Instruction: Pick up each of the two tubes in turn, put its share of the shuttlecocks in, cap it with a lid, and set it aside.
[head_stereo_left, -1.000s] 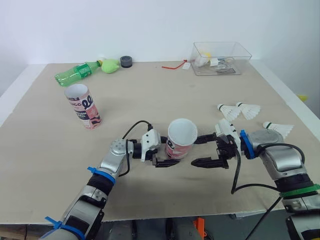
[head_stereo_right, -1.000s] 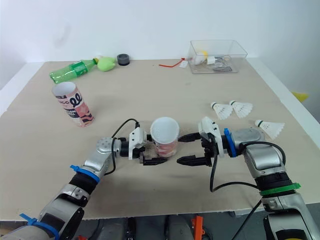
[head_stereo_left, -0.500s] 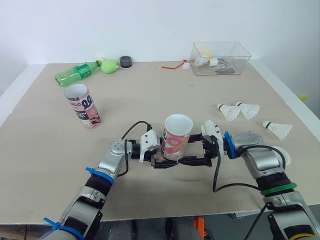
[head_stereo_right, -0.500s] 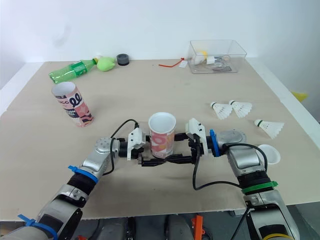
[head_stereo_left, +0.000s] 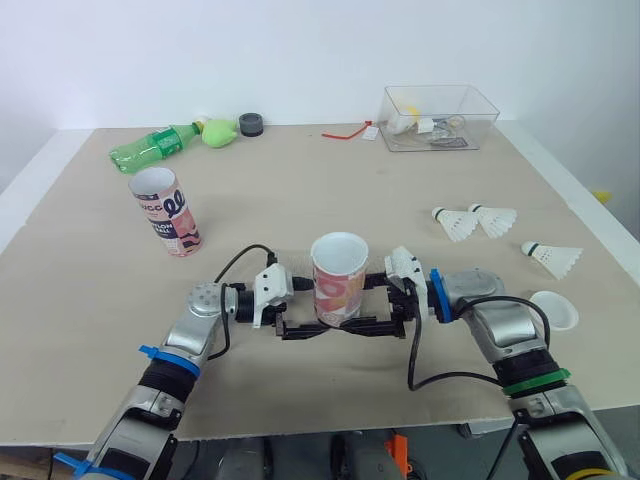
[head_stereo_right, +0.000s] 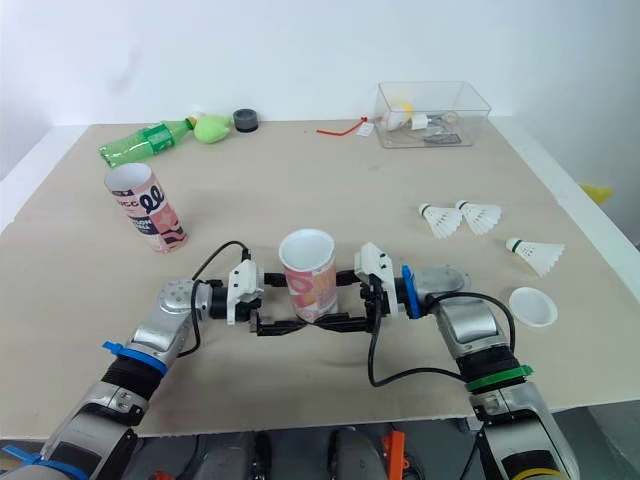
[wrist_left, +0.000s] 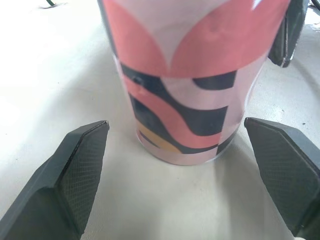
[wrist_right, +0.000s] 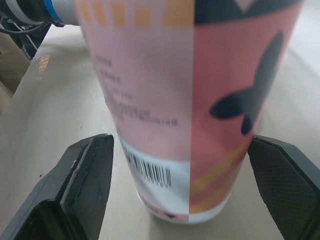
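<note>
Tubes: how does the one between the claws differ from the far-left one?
The middle tube stands between the open left claw and right claw; the far tube stands alone, away from both. From the head, the far tube shows black lettering, the middle tube pink-orange shapes. Both are uncapped.

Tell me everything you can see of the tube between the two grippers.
The tube is an upright, cardboard-looking cylinder, printed pink, white and black with a barcode. It is open-topped and uncapped, and stands on the table toward the front. The left gripper straddles it, open with gaps; the right gripper faces it opposite, contact unclear.
</note>
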